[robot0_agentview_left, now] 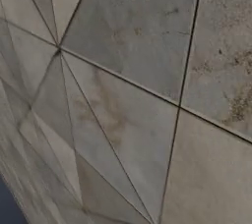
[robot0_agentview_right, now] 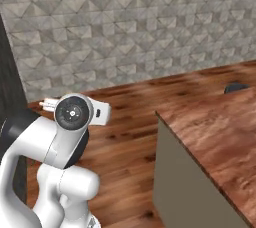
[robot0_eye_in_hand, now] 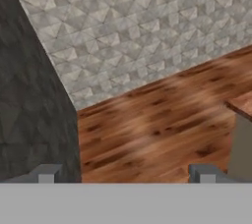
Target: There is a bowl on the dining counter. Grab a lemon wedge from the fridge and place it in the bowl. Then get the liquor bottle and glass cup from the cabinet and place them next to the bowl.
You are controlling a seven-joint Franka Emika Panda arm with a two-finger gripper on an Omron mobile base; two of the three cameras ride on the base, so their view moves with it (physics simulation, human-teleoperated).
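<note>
- Wood-grain dining counter (robot0_agentview_right: 215,132) lies ahead and to the right of the gripper (robot0_eye_in_hand: 125,173); its corner also enters the right edge of the hand view. A small dark object (robot0_agentview_right: 235,87) shows from behind its far edge, too small to identify as the bowl.
- Grey tiled wall (robot0_eye_in_hand: 147,26) stands well ahead of the fingertips (robot0_eye_in_hand: 47,173), across bare wooden floor (robot0_eye_in_hand: 157,125); a dark panel (robot0_eye_in_hand: 29,95) rises close on the gripper's left.
- Gripper state: jaws spread wide, grasping nothing.
- Task objects: lemon wedge, liquor bottle and glass cup are not located, so orientation and long axis cannot be told.
- Risk, as a judgement: the folded arm (robot0_agentview_right: 60,142) sits close to the dark panel and the counter corner; a swing or base turn could clip either.
- Risk: the left base view faces tile at close range, so the base may be very near a wall.
</note>
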